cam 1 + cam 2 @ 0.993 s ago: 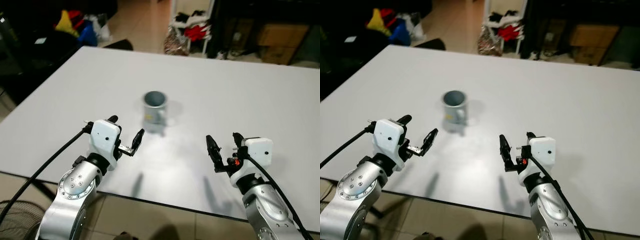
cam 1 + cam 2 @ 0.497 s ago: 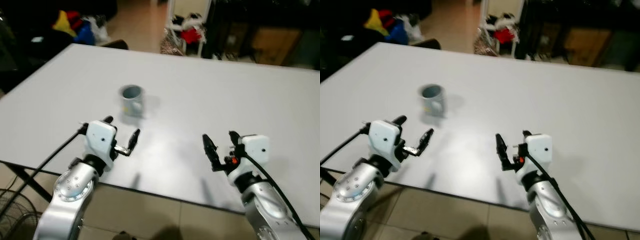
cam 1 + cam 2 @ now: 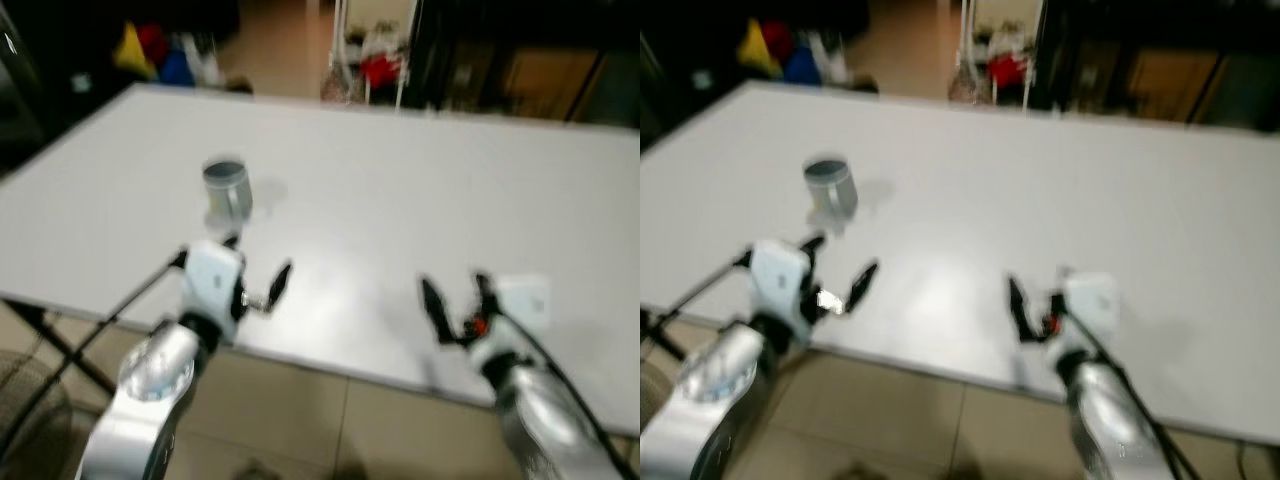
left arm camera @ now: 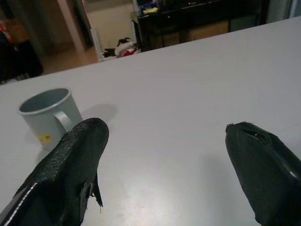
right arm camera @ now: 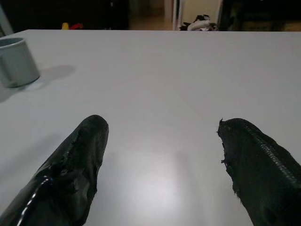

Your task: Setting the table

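Observation:
A grey mug (image 3: 226, 187) with a small yellow sticker stands upright on the white table (image 3: 400, 170), left of centre. In the left wrist view the mug (image 4: 49, 115) sits just beyond one finger, its handle turned toward the camera. My left gripper (image 3: 255, 270) hovers open and empty near the table's front edge, a short way in front of the mug. My right gripper (image 3: 455, 300) is open and empty too, over the front edge further right. In the right wrist view the mug (image 5: 16, 61) is far off to one side.
The head views are blurred. Tiled floor (image 3: 300, 410) shows below the table's front edge. Dark furniture, cardboard boxes (image 3: 540, 75) and piles of coloured clothes (image 3: 160, 50) stand behind the far edge. A black cable (image 3: 120, 310) trails from my left wrist.
The whole picture has shifted: the camera has drawn back, so the table and mug sit further away and more floor shows. Both grippers stay open and empty.

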`<state>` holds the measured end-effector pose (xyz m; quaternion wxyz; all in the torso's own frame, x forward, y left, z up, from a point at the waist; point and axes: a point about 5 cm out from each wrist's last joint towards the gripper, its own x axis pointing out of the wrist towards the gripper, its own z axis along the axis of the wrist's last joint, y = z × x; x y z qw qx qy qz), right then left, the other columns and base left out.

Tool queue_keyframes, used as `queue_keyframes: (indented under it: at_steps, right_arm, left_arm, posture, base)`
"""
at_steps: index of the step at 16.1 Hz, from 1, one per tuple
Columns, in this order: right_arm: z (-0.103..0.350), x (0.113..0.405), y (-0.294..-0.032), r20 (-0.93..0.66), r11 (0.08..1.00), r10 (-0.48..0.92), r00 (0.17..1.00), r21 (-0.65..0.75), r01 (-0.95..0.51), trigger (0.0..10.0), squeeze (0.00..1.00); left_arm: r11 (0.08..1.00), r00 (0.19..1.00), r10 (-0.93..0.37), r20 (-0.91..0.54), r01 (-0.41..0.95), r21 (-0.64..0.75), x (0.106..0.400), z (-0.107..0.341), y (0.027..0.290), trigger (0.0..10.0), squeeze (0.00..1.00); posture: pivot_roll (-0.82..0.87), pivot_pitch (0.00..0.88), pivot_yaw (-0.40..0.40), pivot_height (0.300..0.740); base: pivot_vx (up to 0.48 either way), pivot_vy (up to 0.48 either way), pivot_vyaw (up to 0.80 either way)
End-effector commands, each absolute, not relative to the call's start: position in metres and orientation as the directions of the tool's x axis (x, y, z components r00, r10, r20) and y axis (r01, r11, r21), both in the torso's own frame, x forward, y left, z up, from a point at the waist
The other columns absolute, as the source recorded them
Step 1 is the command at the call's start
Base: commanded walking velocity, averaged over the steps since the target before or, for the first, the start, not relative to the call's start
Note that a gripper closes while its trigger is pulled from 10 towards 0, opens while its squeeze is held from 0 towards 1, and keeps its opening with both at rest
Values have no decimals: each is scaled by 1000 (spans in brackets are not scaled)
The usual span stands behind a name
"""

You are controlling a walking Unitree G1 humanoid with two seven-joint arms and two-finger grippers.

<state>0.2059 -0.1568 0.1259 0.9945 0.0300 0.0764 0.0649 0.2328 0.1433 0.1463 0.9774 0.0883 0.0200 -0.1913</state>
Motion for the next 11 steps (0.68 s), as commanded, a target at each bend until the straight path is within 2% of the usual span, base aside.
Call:
queue_keyframes:
  at_steps: [1,6,11]
  right_arm:
    - [129,207,-150,-133,985,156,979,95,-144,10000,0]
    - [130,207,-148,-129,981,181,975,93,-170,10000,0]
    - [130,207,-147,-128,979,190,973,95,-179,10000,0]
  left_arm:
    - [913,930,-360,-78,368,176,234,147,148,10000,137]
    - [913,930,-360,-76,368,177,235,148,147,10000,137]
    - [920,931,-358,-66,364,147,235,149,146,10000,118]
  posture:
    - [42,45,39,740]
    - [44,46,39,740]
    - [42,46,38,740]
  base:
    - [0,-251,0]
    - [0,-194,0]
    - [0,0,800]
